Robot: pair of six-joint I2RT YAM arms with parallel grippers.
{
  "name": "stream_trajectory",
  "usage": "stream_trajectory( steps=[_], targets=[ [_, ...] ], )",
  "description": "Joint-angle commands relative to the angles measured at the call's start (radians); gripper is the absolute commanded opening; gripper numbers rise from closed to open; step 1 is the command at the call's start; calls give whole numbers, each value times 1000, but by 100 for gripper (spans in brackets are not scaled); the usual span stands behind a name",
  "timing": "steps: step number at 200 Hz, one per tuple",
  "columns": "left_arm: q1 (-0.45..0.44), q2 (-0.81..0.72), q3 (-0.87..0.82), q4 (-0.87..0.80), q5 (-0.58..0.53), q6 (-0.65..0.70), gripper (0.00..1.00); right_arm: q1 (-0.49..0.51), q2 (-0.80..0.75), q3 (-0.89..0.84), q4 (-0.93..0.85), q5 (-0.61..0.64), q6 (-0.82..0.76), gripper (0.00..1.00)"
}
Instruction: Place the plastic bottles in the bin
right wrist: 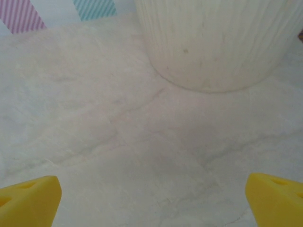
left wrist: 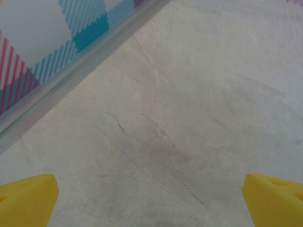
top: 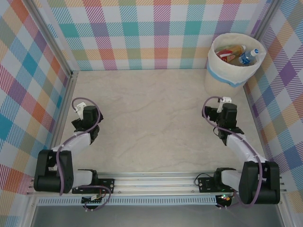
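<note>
The bin (top: 222, 75), a white tapered bucket with a cream liner and a light blue band, stands in the far right corner of the table. Plastic bottles lie inside it: one with a red-orange label (top: 230, 53) and one with a blue label and cap (top: 248, 56). My right gripper (top: 226, 116) is moving above the table just in front of the bin and is open. Its yellow fingertips (right wrist: 31, 198) stand wide apart over bare table, with the bin's ribbed wall (right wrist: 213, 42) ahead. My left gripper (top: 84, 124) is folded near the left wall, open (left wrist: 151, 203) and holding nothing.
Plaid walls enclose the table on three sides. An aluminium rail (left wrist: 71, 75) runs along the foot of the left wall, close to my left gripper. The marble-patterned tabletop (top: 151, 118) lies between the two arms. The arm bases sit on a rail (top: 151, 182) at the near edge.
</note>
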Motion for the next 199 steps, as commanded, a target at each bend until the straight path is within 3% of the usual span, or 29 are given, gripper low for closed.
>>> stream_trajectory(
  steps=[1,51,68,84,95,115,139,165,199],
  targets=[
    [30,91,-23,226,195,157,100,-4,74,-50,236,20,14,100],
    [28,163,-56,420,404,190,100,-5,216,-50,371,-20,-4,100],
    [25,171,-149,600,457,217,100,-4,244,-53,440,-18,-27,100],
    [18,264,-222,843,423,217,100,-3,277,-75,514,-26,-35,100],
    [8,218,-197,709,374,200,100,-1,292,-99,571,-24,-37,100],
    [-59,239,-131,618,221,225,100,4,305,-174,721,-41,-49,100],
    [-67,246,-138,645,206,232,100,7,400,-263,996,-76,-74,100],
    [-66,245,-137,641,206,231,100,15,382,-91,640,6,-51,100],
    [-66,245,-134,636,208,230,100,20,377,-97,642,-23,-64,100]
  ],
)
